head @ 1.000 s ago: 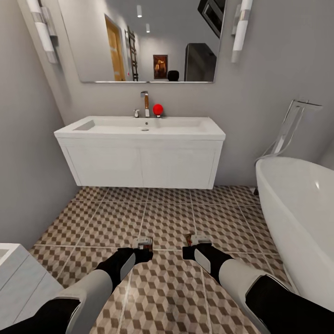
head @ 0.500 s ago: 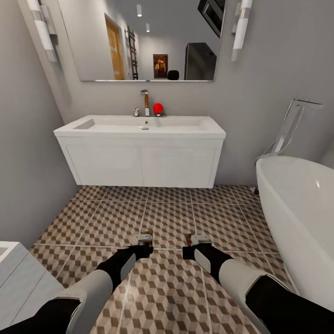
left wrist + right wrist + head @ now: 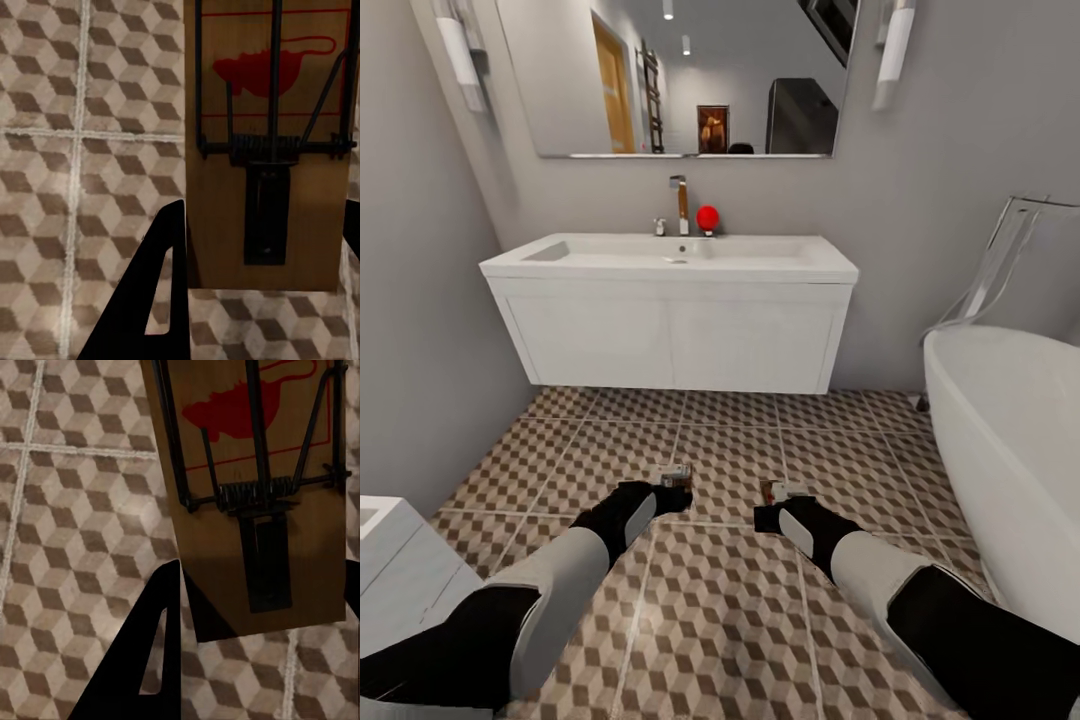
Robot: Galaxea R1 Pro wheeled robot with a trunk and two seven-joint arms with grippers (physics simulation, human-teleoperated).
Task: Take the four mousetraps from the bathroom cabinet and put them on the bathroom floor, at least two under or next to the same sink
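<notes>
Reaching further forward than a second ago, with the whole head view shifted too, so the camera moving as well. Left gripper [image 3: 674,478] clamping a mousetrap [image 3: 266,142], a tan wooden board with a red mouse print, black wire bar and spring, seen close between the dark fingers [image 3: 142,300]. Right gripper [image 3: 780,495] likewise gripping a second mousetrap [image 3: 255,487] of the same kind, tilted slightly. Both traps hanging above the bathroom floor [image 3: 740,600] of brown, beige and white cube tiles; contact with the tiles impossible to tell. Facing the white sink [image 3: 670,255] on its two-door vanity, chrome tap [image 3: 681,205] and a red ball [image 3: 707,218] at the back. Standing beside a white bathtub [image 3: 1010,460] on the right, mirror [image 3: 670,75] above.
</notes>
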